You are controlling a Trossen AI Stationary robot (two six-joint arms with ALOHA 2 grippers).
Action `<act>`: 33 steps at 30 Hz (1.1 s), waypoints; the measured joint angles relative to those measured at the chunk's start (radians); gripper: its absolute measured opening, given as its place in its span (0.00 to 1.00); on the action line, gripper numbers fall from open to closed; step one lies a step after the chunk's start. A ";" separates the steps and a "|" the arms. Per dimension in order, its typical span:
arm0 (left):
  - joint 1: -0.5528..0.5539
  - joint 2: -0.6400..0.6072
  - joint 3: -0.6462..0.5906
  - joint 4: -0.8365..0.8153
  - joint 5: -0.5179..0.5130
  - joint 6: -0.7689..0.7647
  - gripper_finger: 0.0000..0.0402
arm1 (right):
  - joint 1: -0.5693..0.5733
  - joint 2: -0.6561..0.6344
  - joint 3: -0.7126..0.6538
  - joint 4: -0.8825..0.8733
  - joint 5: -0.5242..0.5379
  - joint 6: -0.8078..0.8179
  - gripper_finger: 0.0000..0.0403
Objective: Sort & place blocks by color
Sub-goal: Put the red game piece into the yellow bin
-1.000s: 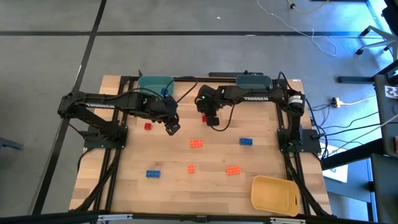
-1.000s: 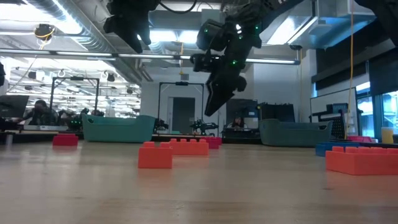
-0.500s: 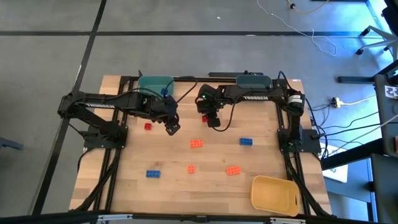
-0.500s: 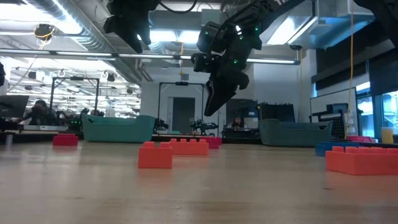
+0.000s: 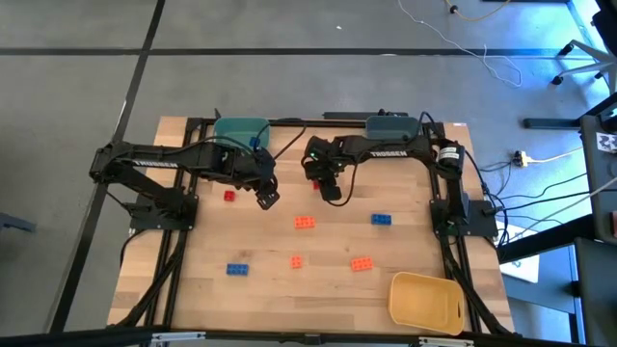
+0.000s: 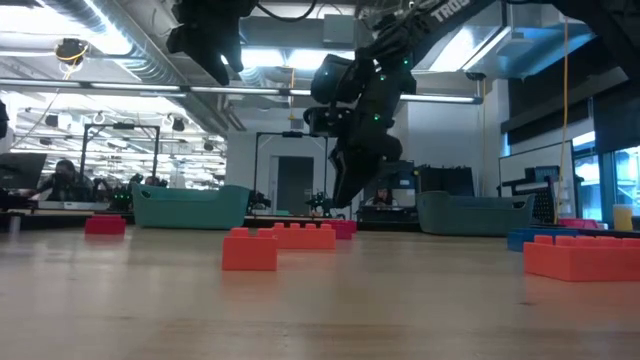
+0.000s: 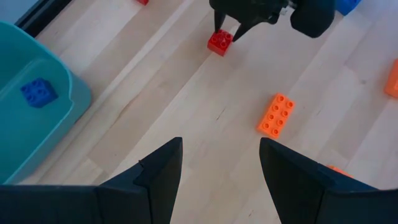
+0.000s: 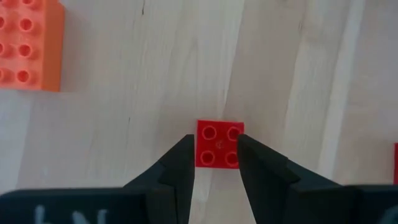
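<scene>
While the left tool (image 5: 267, 199) hangs spread and idle above bare wood left of centre in the high view, the right tool (image 5: 326, 185) has dropped closer to the tabletop (image 5: 289, 299) over the last second. The low view shows its fingers lower than before. In the right wrist view its two fingers stand spread on either side of a square red block (image 8: 219, 144), which sits between the tips; whether they touch it I cannot tell. The left wrist view shows the same red block at the upper middle of the frame with the dark fingers straddling it. I judge this as the final approach to a grasp: the block is lined up, not yet pinched and not yet lifted, so a squeeze looks like the natural next step.

Counting blocks in the high view: three orange ones, an oblong at centre (image 5: 305, 222), a small one at lower centre (image 5: 295, 260), and an oblong to its right (image 5: 362, 263). Two blue lie loose, one at lower left (image 5: 237, 269) and one right of centre (image 5: 382, 219). A third blue block (image 7: 38, 91) already lies inside the teal bin (image 5: 240, 128) at upper centre-left. Two red are visible: the one under the right tool and one (image 5: 229, 196) left of the left tool. Three bins stand on the tabletop: the teal, a grey-blue one (image 5: 392, 123) at upper centre-right, and a yellow one (image 5: 425, 302) at lower right.
</scene>
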 joint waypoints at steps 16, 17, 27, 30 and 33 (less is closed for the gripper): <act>0.000 0.000 0.000 -0.001 0.000 0.000 0.52 | -0.034 0.005 0.000 0.007 -0.054 -0.003 0.30; 0.000 0.000 0.000 -0.001 0.000 0.000 0.52 | -0.034 0.009 0.000 0.006 -0.059 -0.003 0.30; 0.000 0.000 0.000 -0.001 0.000 0.000 0.52 | -0.033 0.060 0.002 0.014 0.001 -0.003 0.30; 0.000 0.000 0.000 -0.001 0.000 0.000 0.52 | -0.033 0.062 0.002 0.038 0.006 -0.003 0.30; 0.000 0.000 0.000 -0.001 0.000 0.000 0.52 | -0.034 0.062 0.002 0.039 0.007 -0.002 0.30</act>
